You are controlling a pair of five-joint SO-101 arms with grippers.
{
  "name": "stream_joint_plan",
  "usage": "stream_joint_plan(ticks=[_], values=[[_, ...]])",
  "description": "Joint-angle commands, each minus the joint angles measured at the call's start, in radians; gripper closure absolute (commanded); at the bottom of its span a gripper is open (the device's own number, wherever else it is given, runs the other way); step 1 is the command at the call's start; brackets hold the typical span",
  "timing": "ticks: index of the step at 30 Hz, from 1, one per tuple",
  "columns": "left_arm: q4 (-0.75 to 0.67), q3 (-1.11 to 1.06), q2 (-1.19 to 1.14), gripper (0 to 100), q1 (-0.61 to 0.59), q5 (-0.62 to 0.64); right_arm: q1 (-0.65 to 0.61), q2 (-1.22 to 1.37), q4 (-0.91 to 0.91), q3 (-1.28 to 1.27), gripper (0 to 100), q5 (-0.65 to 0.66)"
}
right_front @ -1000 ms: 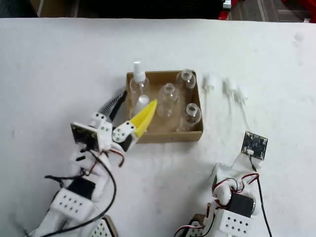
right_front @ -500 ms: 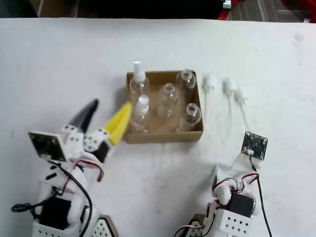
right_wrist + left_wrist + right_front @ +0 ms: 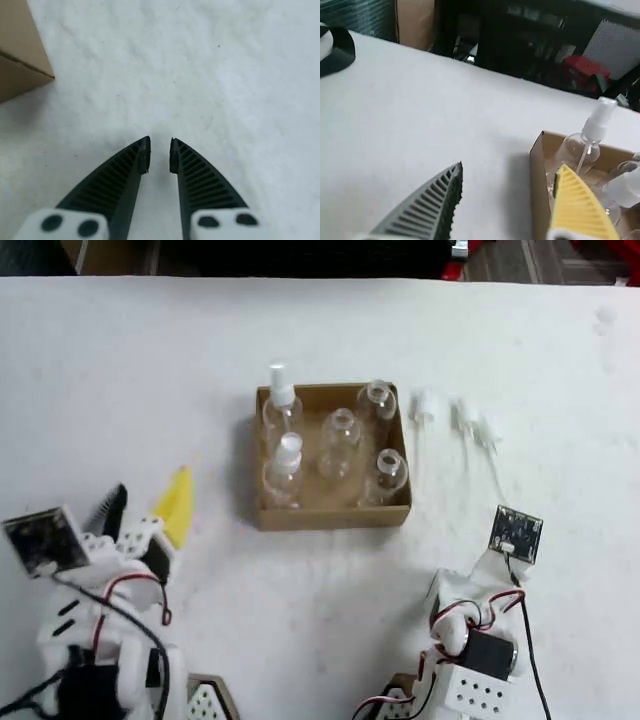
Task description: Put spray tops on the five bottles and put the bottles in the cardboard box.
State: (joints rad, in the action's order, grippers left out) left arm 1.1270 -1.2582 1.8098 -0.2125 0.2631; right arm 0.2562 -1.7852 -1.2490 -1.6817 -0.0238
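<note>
The white desk [image 3: 150, 350] is taking up nearly the whole high view, its covering showing faint creases and specks. The cardboard box [image 3: 330, 516] is sitting near the middle of it, and all five bottles [image 3: 340, 455] are standing upright inside. Two on the box's left side are wearing spray tops: the far-left bottle [image 3: 281, 412] and the near-left bottle [image 3: 284, 478]. The other three are standing with open necks: the middle bottle [image 3: 341, 430], the far-right bottle [image 3: 377, 400] and the near-right bottle [image 3: 387, 472]. Three loose spray tops [image 3: 466, 418] are lying on the desk just right of the box.

The left claw [image 3: 150, 483] is being held over bare desk to the near left of the box, well apart from it. Its yellow finger [image 3: 577, 205] and dark ribbed finger [image 3: 432, 205] are spreading wide and gripping nothing. The right claw [image 3: 159, 150] is hanging low over the desk at the near right. Its two black fingers are lying almost together, with a thin slit between the tips, and are holding nothing.

Beyond the desk's far edge the room is lying dark. A brown cardboard panel [image 3: 414, 22], a red object [image 3: 585, 67] and a pale mesh surface [image 3: 615, 40] are showing there. A black band [image 3: 340, 47] is resting on the desk at the edge of the left wrist view.
</note>
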Motion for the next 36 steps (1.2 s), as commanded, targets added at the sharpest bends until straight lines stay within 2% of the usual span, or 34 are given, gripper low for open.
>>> stream_joint_plan(ticks=[1,6,9,15,20,25,27,36], values=[[-0.094,-0.101,-0.012,73,-0.010,0.006,0.005,-0.005,-0.015,-0.009,94.7,0.000],[-0.278,-0.244,-0.012,73,-0.002,0.006,0.005,-0.005,-0.015,-0.009,94.6,0.000],[-0.333,-0.302,-0.012,73,0.031,0.011,0.005,-0.005,-0.010,-0.009,94.6,0.000],[-0.341,-0.361,-0.012,73,0.065,-0.006,0.005,-0.005,-0.012,-0.009,94.6,0.000],[-0.336,-0.365,-0.012,73,0.067,-0.173,0.005,-0.005,-0.012,-0.009,94.6,0.000],[-0.362,-0.391,-0.012,73,0.067,-0.181,0.005,-0.005,-0.004,-0.009,94.9,-0.006],[-0.362,-0.391,-0.012,73,0.067,-0.181,0.005,-0.005,0.048,-0.009,94.9,-0.005],[-0.358,-0.391,-0.012,73,0.067,-0.189,0.010,-0.005,0.521,-0.009,94.6,0.000]])
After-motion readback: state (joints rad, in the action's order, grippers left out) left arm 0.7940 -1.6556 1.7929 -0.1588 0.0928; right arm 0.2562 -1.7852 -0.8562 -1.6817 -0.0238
